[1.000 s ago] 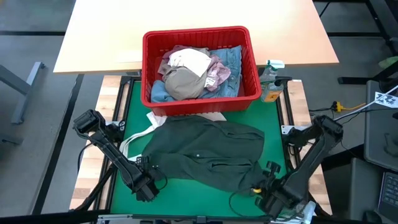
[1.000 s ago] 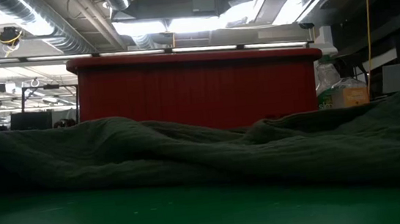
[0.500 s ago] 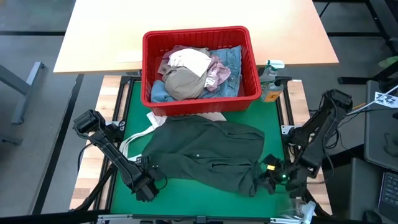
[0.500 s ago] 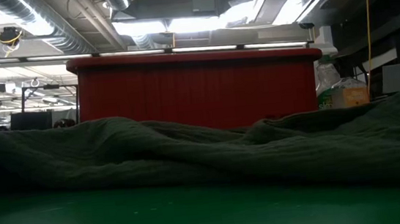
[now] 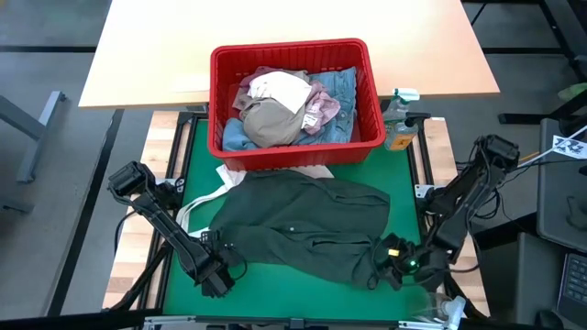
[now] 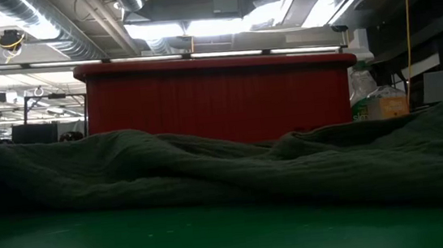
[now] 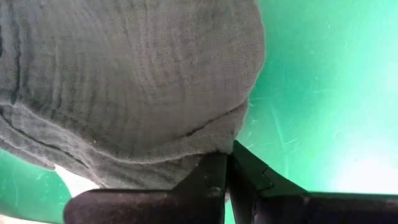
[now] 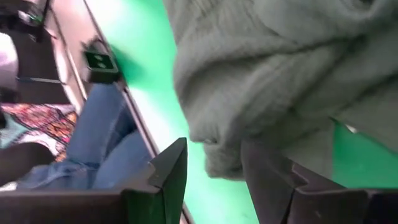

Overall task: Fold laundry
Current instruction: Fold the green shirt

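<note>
You have one dark green top [image 5: 303, 225] spread flat on the green worktop [image 5: 275, 289]. Your left tool [image 5: 220, 268] is clamped tight at its near-left hem. Your right tool [image 5: 390, 266] stands parted around its near-right corner. One red basket [image 5: 293, 151] holds four more garments.

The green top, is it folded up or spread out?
Spread out: the dark green top lies open and rumpled across the green mat, no neat folds.

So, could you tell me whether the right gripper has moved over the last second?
Yes: the right gripper turned and came down lower, at the near-right corner of the dark green top.
</note>
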